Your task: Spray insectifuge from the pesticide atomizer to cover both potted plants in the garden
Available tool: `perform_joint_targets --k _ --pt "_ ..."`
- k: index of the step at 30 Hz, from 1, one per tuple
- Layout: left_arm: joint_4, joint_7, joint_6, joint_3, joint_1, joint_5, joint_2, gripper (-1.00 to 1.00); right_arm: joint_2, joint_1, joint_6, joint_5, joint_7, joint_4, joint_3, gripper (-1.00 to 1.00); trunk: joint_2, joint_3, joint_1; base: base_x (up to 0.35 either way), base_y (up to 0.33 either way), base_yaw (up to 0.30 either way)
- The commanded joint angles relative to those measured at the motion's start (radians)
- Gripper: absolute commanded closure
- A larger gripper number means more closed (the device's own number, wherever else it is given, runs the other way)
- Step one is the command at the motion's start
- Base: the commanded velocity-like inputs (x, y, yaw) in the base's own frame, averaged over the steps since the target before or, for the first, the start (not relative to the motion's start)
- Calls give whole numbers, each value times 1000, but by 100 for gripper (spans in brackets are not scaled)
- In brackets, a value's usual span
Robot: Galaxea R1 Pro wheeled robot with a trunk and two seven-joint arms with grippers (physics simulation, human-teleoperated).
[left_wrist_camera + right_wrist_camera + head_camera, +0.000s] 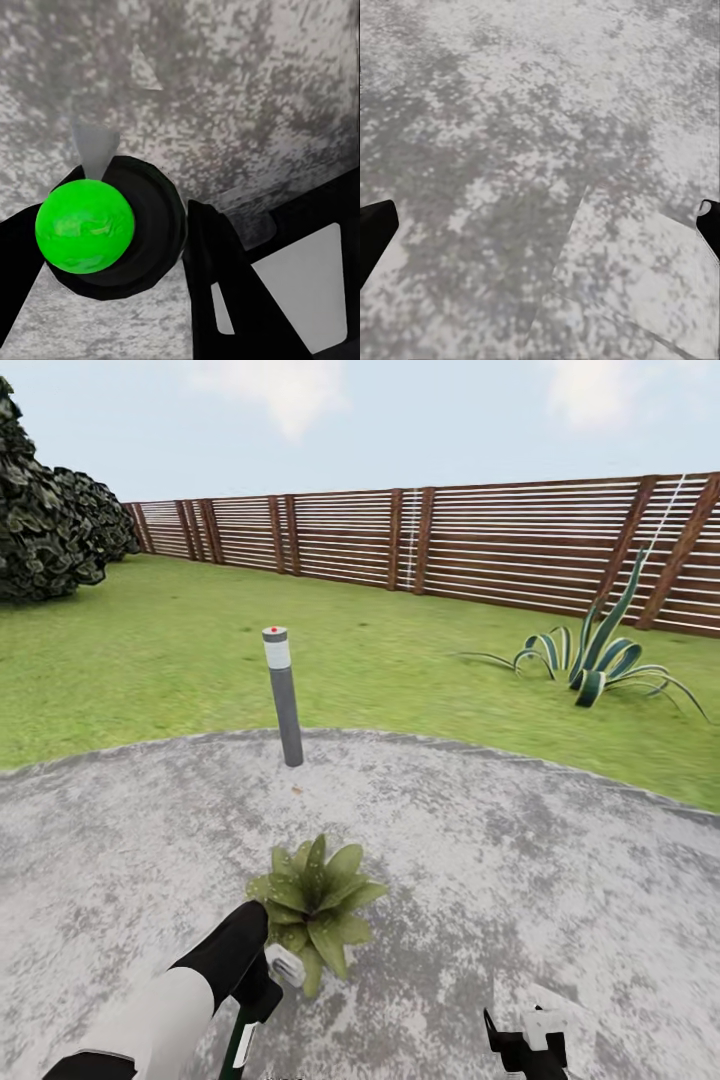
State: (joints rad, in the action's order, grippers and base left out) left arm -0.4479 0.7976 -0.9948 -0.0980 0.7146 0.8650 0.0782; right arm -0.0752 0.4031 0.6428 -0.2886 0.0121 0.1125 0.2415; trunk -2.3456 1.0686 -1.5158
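Grey speckled paving (pixel 520 830) spreads below a green lawn (pixel 150 650) closed off by a brown slatted fence (pixel 500 540). One potted plant (pixel 315 905) stands on the paving, nearer its front edge than the grey bollard light (pixel 283 695) at its far edge. Just beside the plant, the left gripper (pixel 161 247) has its fingers (pixel 225 277) clamped on the pesticide atomizer (pixel 85 229). The right gripper (pixel 540 225) hangs over bare paving, fingers spread wide. A striped agave (pixel 600 655) grows near the fence.
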Motion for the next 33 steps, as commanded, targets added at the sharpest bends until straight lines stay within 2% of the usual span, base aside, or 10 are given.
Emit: perform_joint_targets --k 1,6,15,26,33 --pt "-1 10 -2 -2 0 11 0 100 0 0 3 -9 1 -1 9 -100 0 1 0 41 -276 278" --pt "-3 11 -2 1 1 11 -1 100 0 0 3 -9 1 -1 9 -100 0 1 0 75 -186 278" --pt "6 11 -1 1 0 11 -10 100 1 0 3 -9 1 -1 9 -100 0 1 0 4 -9 278" --pt "5 9 -1 3 0 11 -8 100 0 0 3 -9 2 -1 9 -100 0 1 0 25 -33 275" --pt "2 10 -1 2 0 11 -6 100 -3 0 4 -9 2 -1 9 -100 0 1 0 19 -258 45"
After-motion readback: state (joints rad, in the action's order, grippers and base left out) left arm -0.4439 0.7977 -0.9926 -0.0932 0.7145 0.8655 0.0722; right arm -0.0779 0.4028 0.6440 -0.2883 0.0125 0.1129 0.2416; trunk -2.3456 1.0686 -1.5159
